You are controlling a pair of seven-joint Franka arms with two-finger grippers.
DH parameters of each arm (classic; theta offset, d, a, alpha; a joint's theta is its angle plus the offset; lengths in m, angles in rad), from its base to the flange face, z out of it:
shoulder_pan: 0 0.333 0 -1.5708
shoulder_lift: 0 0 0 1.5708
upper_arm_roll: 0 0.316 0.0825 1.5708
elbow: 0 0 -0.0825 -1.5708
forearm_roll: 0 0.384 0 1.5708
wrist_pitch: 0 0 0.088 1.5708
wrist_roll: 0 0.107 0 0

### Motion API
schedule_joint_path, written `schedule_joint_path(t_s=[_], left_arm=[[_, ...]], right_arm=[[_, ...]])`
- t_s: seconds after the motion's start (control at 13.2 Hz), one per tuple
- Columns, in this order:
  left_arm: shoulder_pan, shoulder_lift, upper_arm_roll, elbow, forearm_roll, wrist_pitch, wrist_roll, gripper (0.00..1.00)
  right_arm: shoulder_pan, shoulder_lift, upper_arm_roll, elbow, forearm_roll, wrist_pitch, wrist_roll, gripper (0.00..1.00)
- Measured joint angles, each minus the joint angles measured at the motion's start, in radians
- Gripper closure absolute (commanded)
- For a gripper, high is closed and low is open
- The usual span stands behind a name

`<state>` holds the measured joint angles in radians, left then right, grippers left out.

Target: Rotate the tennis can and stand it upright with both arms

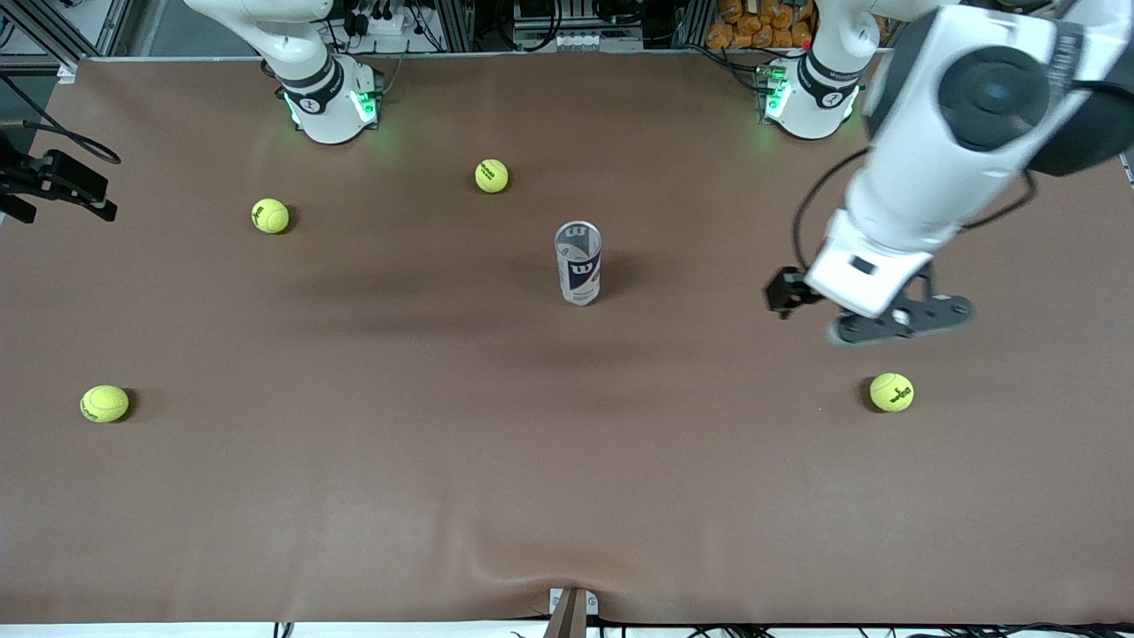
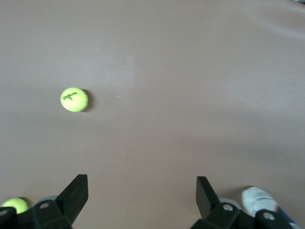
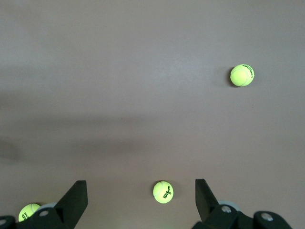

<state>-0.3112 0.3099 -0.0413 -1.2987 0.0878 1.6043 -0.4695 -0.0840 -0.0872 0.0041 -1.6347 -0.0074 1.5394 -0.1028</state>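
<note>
A wide table covered by a plain brown mat (image 1: 372, 478) fills nearly the whole front view, lit evenly from above, with soft broad shadows across its middle. The mat is wrinkled at the edge nearest the front camera, where a small metal bracket (image 1: 571, 607) sits. Along the farthest edge stand aluminium frame rails (image 1: 461, 22) and tangled black cables (image 1: 390, 18) — plus a heap of orange objects (image 1: 753, 22) toward the left arm's end. The right arm's own black gripper overhangs the table at the right arm's end.
</note>
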Motion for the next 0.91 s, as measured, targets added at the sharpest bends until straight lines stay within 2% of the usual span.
schedule_joint_path(t_s=[0.38,0.61,0.76,0.91], left_arm=[[0.154,-0.011,-0.004,0.000,-0.001,-0.002,0.183,0.00],[0.247,-0.040,-0.063,-0.002,-0.005,-0.020,0.198,0.00],[0.269,-0.112,-0.092,-0.043,-0.023,-0.059,0.197,0.00],[0.268,-0.241,-0.097,-0.150,-0.075,-0.065,0.196,0.00]], right_arm=[[0.001,0.000,0.005,0.000,0.000,0.001,-0.007,0.00],[0.005,0.000,0.014,0.000,0.000,-0.004,-0.010,0.00],[0.006,-0.002,0.015,0.000,0.000,-0.018,-0.010,0.00],[0.007,-0.003,0.016,0.000,0.000,-0.020,-0.011,0.00]])
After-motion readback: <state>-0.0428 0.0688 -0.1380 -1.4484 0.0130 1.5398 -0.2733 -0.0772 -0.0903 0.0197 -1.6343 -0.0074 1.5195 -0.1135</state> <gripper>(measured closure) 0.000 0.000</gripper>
